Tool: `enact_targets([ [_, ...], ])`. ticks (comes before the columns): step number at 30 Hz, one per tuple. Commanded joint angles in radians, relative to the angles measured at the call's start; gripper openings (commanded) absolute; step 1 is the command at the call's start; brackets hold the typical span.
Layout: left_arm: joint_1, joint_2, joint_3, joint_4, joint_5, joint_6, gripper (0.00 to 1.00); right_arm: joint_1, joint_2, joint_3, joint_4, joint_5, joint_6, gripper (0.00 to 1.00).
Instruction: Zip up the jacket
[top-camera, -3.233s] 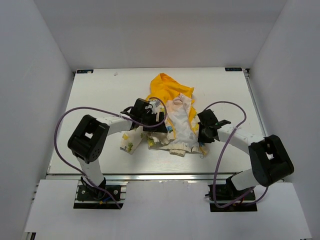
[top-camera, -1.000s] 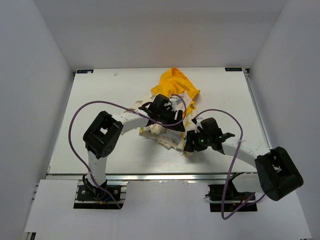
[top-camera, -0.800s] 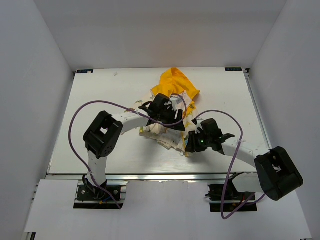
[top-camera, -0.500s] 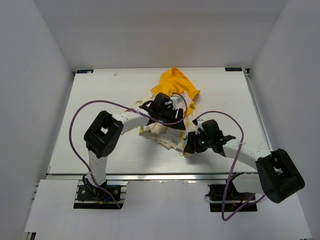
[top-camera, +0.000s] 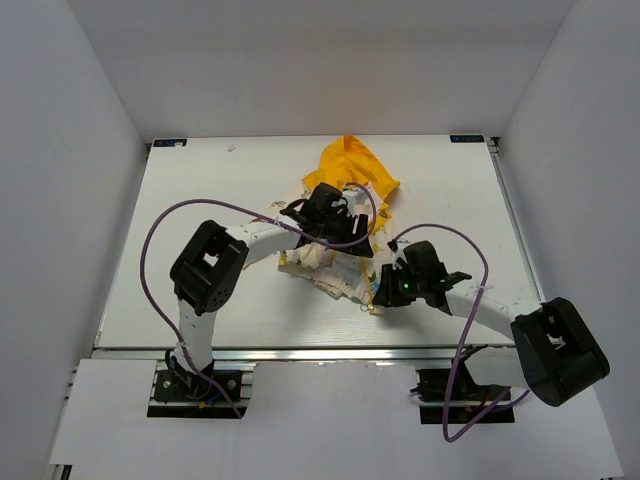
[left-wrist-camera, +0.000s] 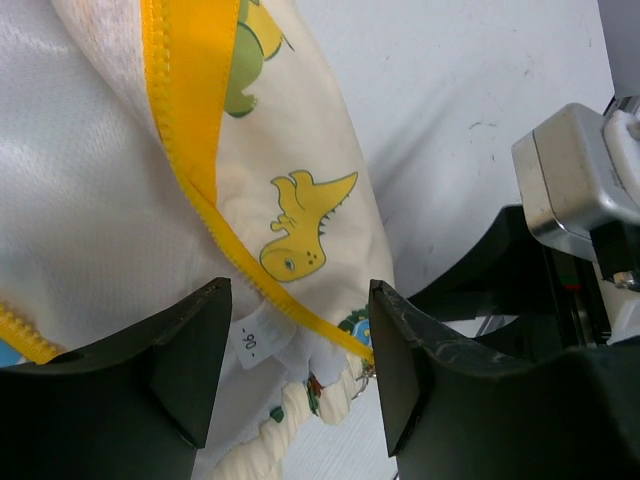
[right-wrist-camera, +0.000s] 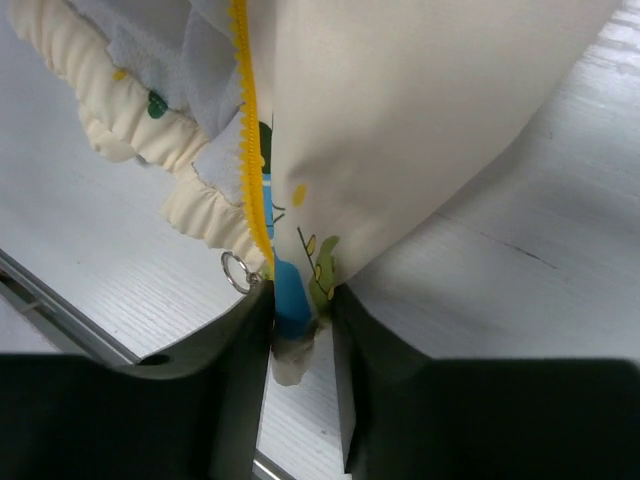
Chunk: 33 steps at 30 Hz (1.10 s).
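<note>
The jacket (top-camera: 340, 235) lies bunched in the middle of the table, yellow hood (top-camera: 352, 170) at the far end, cream printed fabric and white lining nearer. My left gripper (top-camera: 345, 240) hovers open over the jacket; its wrist view shows the yellow zipper trim (left-wrist-camera: 200, 190) and dinosaur prints between the spread jaws, with nothing gripped (left-wrist-camera: 295, 375). My right gripper (top-camera: 380, 290) is closing on the jacket's lower front hem (right-wrist-camera: 300, 300), next to the yellow zipper teeth (right-wrist-camera: 248, 160) and a small metal ring (right-wrist-camera: 237, 270).
The white table (top-camera: 180, 250) has walls on three sides and a metal rail along its near edge (top-camera: 320, 352). Purple cables loop above both arms. The right gripper's body shows in the left wrist view (left-wrist-camera: 575, 190), close by.
Since 3.2 s ago both grippers moved toward the centre and the jacket was drawn together and bunched. Over the last second almost nothing has moved; the right gripper has shifted very slightly.
</note>
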Motion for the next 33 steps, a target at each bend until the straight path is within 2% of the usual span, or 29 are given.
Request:
enact_targets([
  [1, -0.006, 0.012, 0.038, -0.001, 0.004, 0.011, 0.67, 0.014, 0.010, -0.038, -0.109, 0.068, 0.025, 0.29],
  [2, -0.006, 0.007, 0.039, -0.001, 0.000, 0.012, 0.67, 0.015, 0.010, -0.038, -0.113, 0.070, 0.025, 0.19],
  [5, -0.005, 0.001, 0.051, -0.020, -0.021, 0.020, 0.68, 0.015, -0.007, -0.035, -0.110, 0.066, 0.017, 0.00],
  [7, -0.005, -0.017, 0.073, -0.073, -0.044, 0.040, 0.73, 0.015, -0.049, -0.032, -0.089, 0.069, 0.014, 0.00],
  [12, 0.002, -0.144, 0.047, -0.194, -0.229, 0.068, 0.87, 0.015, -0.186, 0.019, -0.064, 0.073, -0.018, 0.00],
  [17, 0.034, -0.206, 0.005, -0.299, -0.367, 0.052, 0.94, 0.006, -0.205, 0.080, -0.084, 0.098, -0.044, 0.00],
  [19, 0.034, -0.195, 0.011, -0.349, -0.423, 0.055, 0.95, 0.003, -0.187, 0.097, -0.097, 0.104, -0.056, 0.00],
  [23, 0.036, -0.166, 0.015, -0.380, -0.388, 0.084, 0.94, 0.000, -0.162, 0.102, -0.103, 0.104, -0.062, 0.00],
  [33, 0.034, -0.123, -0.027, -0.399, -0.328, 0.083, 0.80, -0.008, -0.161, 0.090, -0.103, 0.119, -0.064, 0.00],
])
